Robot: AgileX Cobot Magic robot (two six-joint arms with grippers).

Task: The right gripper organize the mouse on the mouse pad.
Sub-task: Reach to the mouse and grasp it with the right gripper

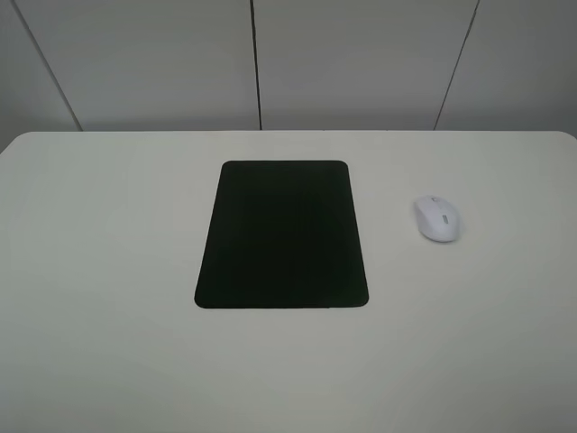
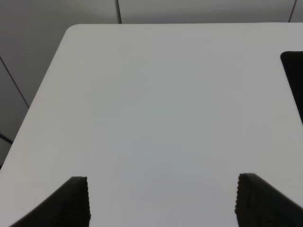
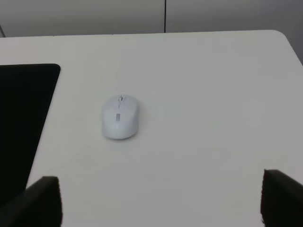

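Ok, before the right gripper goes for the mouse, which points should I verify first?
1. Mouse on the table, right of the mouse pad, not touching it: ok.
2. Mouse pad flat, nothing on it: ok.
3. Right gripper open and holding nothing: ok.
4. Mouse in the right wrist view, ahead of the fingers: ok.
5. Left gripper open, off the pad: ok.
6. Right gripper's height over the table: cannot tell.

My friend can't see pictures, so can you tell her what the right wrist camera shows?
A small white mouse sits on a white table, beside a black mouse pad but not on it. The right hand is open, its two dark fingertips far apart, holding nothing.
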